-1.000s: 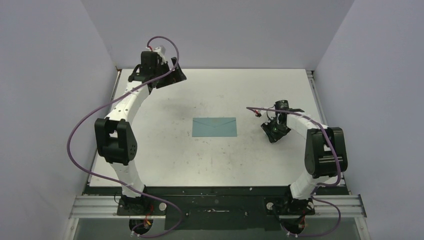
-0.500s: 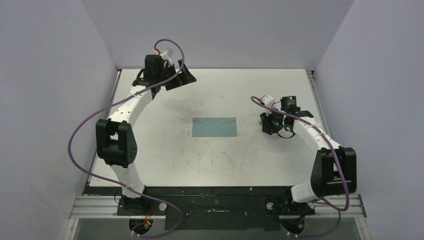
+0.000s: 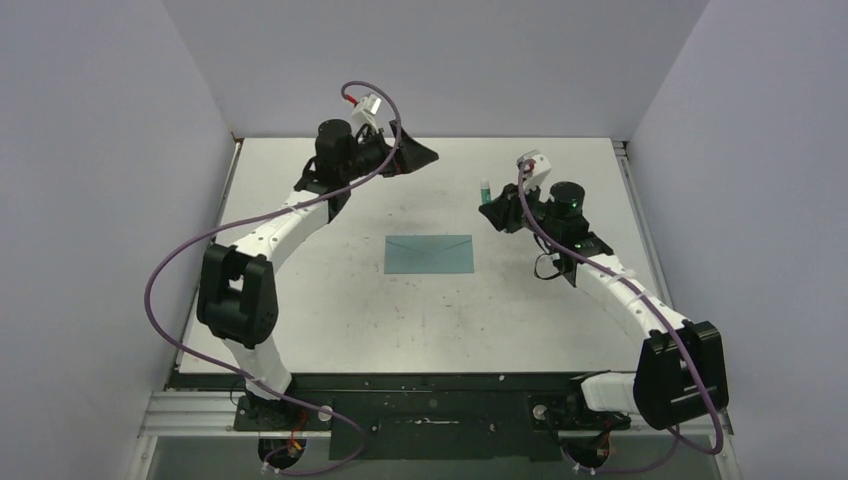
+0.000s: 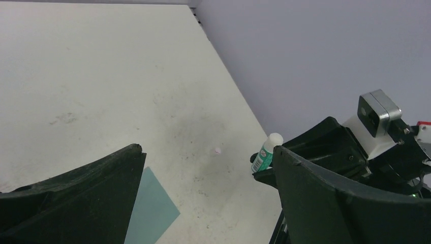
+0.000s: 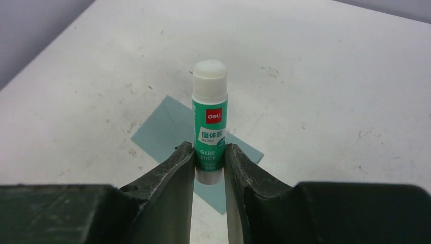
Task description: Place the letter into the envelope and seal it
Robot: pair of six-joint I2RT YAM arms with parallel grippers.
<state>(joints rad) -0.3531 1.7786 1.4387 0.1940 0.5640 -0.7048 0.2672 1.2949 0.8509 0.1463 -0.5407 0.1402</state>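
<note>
The teal envelope (image 3: 430, 254) lies flat in the middle of the table, flap side up; one corner (image 4: 150, 208) shows in the left wrist view and part of it (image 5: 162, 127) lies behind the right fingers. The letter is out of view. My right gripper (image 3: 497, 212) (image 5: 210, 152) hangs above the table right of the envelope, shut on a white-and-green glue stick (image 5: 209, 119) (image 3: 485, 191) that stands upright between its fingers. My left gripper (image 3: 418, 154) (image 4: 207, 149) hovers over the far middle of the table, open and empty, facing the glue stick (image 4: 266, 153).
The white table (image 3: 330, 310) is scuffed, with a small pale pink spot (image 4: 217, 150) on it near the glue stick. Grey walls close in the left, far and right sides. The right arm's wrist camera (image 4: 378, 112) sits close to my left fingers.
The left gripper has swung right along the far side of the table. The right gripper has lifted and moved toward the far left, and the glue stick now shows upright in it.
</note>
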